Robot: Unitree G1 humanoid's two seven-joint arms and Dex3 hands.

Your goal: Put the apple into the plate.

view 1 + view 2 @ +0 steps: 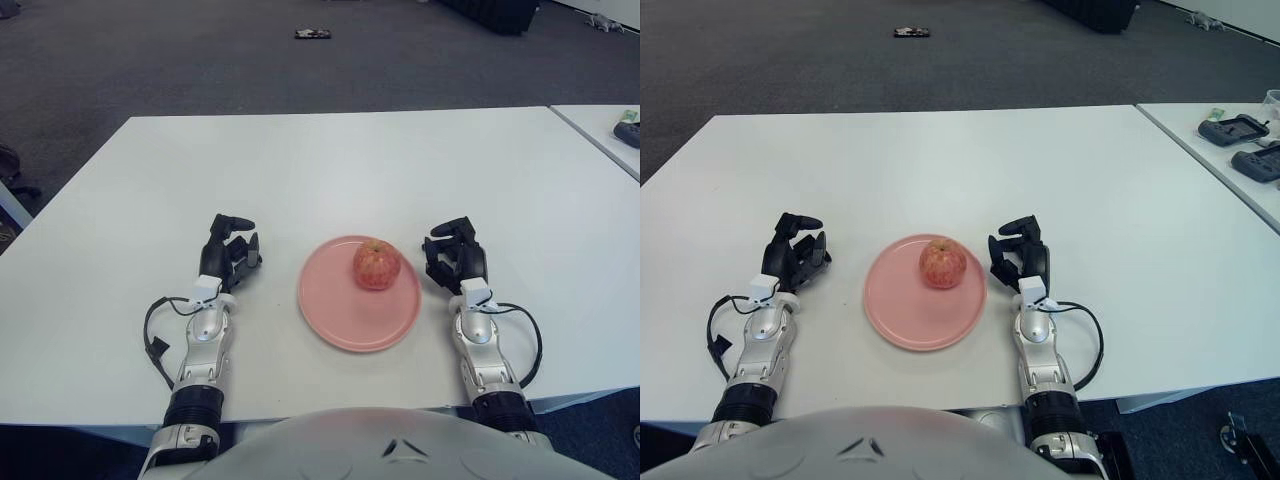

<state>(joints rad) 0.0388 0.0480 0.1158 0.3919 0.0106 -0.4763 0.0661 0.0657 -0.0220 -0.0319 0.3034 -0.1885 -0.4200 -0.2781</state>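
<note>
The left hand [230, 255] is showing near the worktop's [330, 170] front edge, just left of the pink plate [345, 315], its fingers loosely curled and gripping nothing. The apple [376, 264] is sitting upright in the plate's far right part. The right hand [455, 258] is hovering just right of the plate's rim, fingers relaxed and empty.

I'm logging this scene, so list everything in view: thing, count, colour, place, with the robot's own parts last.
apple: one, red-yellow, on the plate, toward its far right part
plate: one, pink, on the table between the hands
table: one, white, in front of the robot
second table: one, white, at far right
handheld devices: two, dark, on the second table
small object: one, dark, on the grey floor beyond the table
left hand: one, black fingers, left of the plate, empty
right hand: one, black fingers, right of the plate, empty
</note>
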